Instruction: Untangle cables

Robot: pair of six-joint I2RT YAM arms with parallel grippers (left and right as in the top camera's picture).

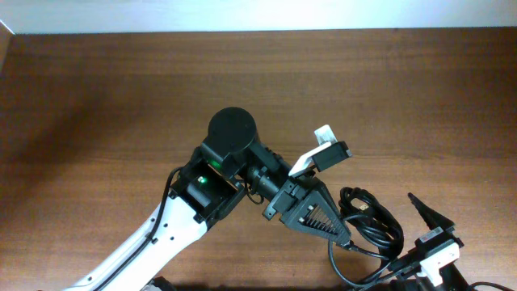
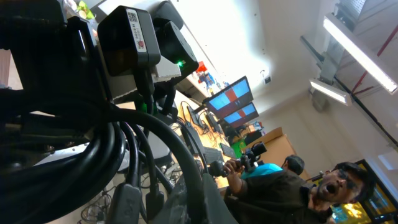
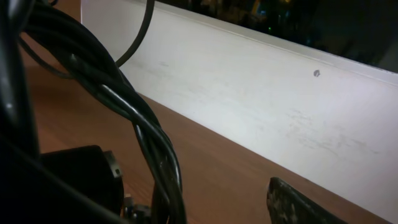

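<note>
The cables (image 1: 373, 220) are a loose bundle of thin black cords held up above the wooden table at the lower right, with one strand (image 1: 355, 257) looping toward the front edge. My left gripper (image 1: 342, 237) reaches in from the lower left. Its black fingers are at the bundle's left side and are shut on a cable strand (image 2: 186, 168) that runs between them (image 2: 208, 205). My right gripper (image 1: 410, 236) is at the bundle's right side and open. In the right wrist view, twisted cables (image 3: 152, 149) hang just left of its one visible finger (image 3: 298, 205); the other finger is hidden.
The white and black left arm (image 1: 186, 226) lies across the table's lower middle. A white wall or board (image 3: 261, 106) borders the table's far edge (image 1: 258, 31). The left wrist view shows the held cables close up (image 2: 74, 149) and the room behind.
</note>
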